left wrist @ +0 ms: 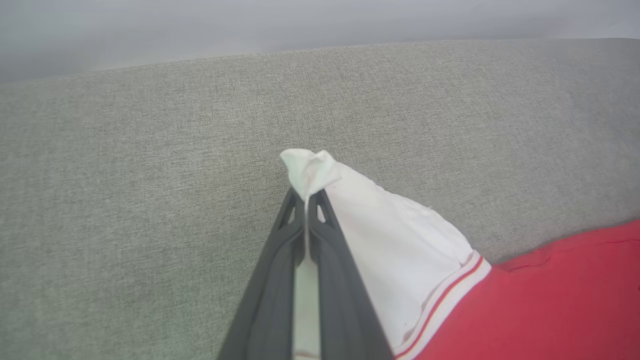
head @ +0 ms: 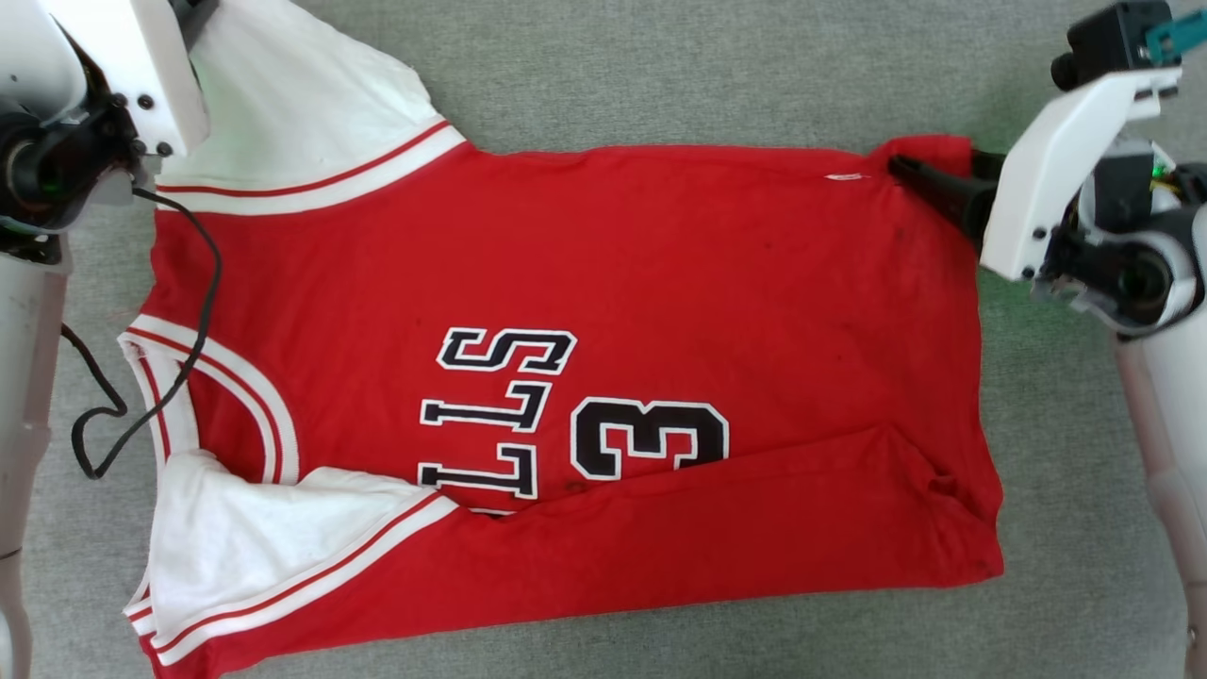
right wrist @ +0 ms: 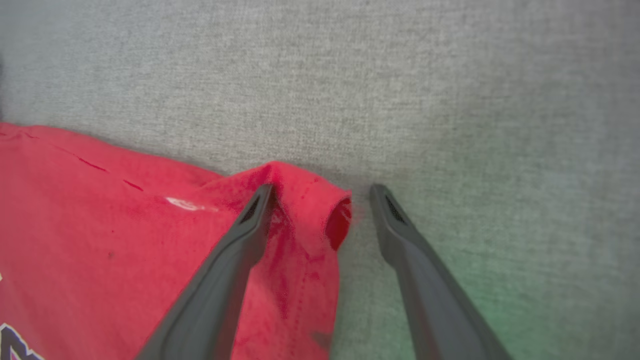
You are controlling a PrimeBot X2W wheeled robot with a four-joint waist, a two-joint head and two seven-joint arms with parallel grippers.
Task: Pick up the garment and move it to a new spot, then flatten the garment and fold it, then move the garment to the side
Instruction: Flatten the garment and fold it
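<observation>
At the far sleeve tip, the left gripper [left wrist: 306, 197] had its two fingers pinched tight on a bunched nub of white sleeve [left wrist: 395, 235], with cloth poking out past the tips. At the far hem corner, the right gripper [right wrist: 322, 192] stood with jaws wide. One finger lay on the red hem corner [right wrist: 300, 190], the other on bare grey upholstery [right wrist: 450, 100], nothing clamped.

Outward from both: the garment [head: 660, 264] lay spread front-up on the grey surface, collar toward the robot's left, hem toward its right. Near long edge turned over onto the lettering [head: 500, 415]; near sleeve [head: 264, 528] rumpled.

Judged light, limp, thin knit. It would sag and drag between holds, but not slip much from a firm pinch. Best holds looked like the doubled hem corner and the trimmed sleeve edge, taken deep, both layers.
</observation>
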